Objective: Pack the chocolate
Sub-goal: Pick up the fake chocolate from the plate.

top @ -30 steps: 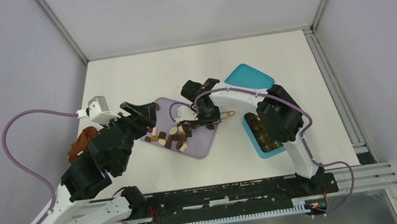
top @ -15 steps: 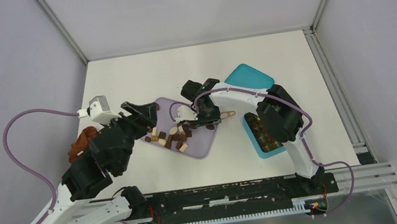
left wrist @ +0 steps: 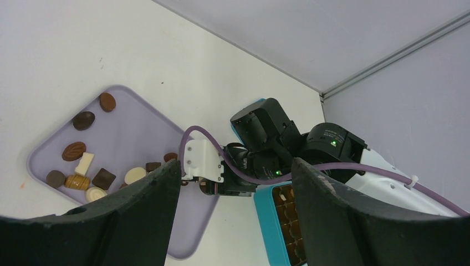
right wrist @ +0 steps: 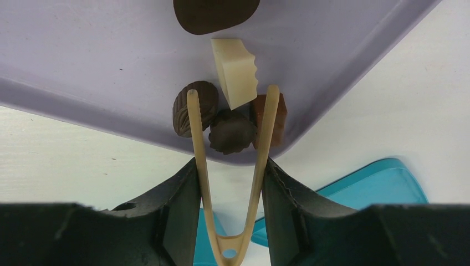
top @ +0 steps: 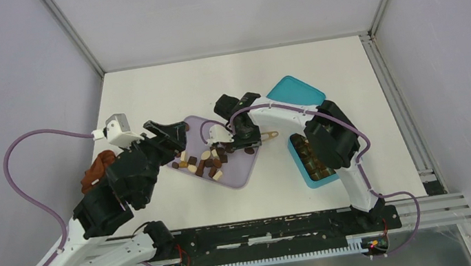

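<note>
Comparing the last second, no movement is seen. Tan tweezers (right wrist: 198, 138), clamped in the jaws of the right gripper (right wrist: 230, 183), straddle a dark chocolate (right wrist: 231, 133) at mid-frame on the lavender tray (right wrist: 111, 55). The left gripper (left wrist: 235, 205) is spread, empty. A pinch is judged pending, with the teal box (top: 301, 165) right of centre.

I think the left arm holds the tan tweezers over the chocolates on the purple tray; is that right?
Not quite: the right gripper holds the tan tweezers over the chocolates on the purple tray; the right wrist view shows it.
</note>
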`<state>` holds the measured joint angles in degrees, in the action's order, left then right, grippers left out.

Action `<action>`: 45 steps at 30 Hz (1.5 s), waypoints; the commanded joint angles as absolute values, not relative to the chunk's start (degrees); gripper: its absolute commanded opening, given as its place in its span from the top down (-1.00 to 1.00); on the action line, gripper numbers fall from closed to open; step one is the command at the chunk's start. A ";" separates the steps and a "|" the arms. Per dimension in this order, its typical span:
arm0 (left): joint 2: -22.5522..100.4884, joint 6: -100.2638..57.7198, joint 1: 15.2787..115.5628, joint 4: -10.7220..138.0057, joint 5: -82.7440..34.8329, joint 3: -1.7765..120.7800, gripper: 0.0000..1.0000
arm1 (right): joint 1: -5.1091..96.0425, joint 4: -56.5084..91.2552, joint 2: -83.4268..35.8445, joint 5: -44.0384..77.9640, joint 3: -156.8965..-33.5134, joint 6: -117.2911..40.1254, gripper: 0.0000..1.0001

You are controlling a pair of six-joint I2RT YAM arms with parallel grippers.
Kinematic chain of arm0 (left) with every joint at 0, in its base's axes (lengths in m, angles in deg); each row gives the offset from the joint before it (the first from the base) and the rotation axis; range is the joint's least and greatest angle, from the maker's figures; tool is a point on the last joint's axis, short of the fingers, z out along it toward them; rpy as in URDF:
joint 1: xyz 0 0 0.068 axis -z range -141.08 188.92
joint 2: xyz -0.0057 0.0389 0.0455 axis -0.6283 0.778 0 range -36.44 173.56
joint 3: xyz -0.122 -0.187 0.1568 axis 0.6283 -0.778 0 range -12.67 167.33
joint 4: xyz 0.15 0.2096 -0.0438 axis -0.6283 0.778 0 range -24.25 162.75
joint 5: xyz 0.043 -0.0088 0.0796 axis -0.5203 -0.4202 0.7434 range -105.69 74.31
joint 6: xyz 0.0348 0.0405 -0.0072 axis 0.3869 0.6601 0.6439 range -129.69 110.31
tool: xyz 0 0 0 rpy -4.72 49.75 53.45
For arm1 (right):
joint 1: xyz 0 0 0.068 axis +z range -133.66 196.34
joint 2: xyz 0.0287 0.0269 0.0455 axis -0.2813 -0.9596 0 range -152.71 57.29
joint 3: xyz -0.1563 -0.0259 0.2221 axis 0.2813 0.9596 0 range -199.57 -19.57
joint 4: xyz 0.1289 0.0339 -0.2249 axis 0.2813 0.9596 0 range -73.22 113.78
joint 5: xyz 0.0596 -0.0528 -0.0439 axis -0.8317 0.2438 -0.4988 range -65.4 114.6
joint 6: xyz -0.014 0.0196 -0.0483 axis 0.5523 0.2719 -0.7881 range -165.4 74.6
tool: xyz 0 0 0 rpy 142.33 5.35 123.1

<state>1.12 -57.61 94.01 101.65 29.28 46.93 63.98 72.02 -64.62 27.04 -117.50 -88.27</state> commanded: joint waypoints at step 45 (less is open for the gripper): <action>1.40 -59.18 94.15 99.93 30.51 47.27 -0.56 | 62.94 73.05 -57.81 18.91 -118.35 -87.32 0.63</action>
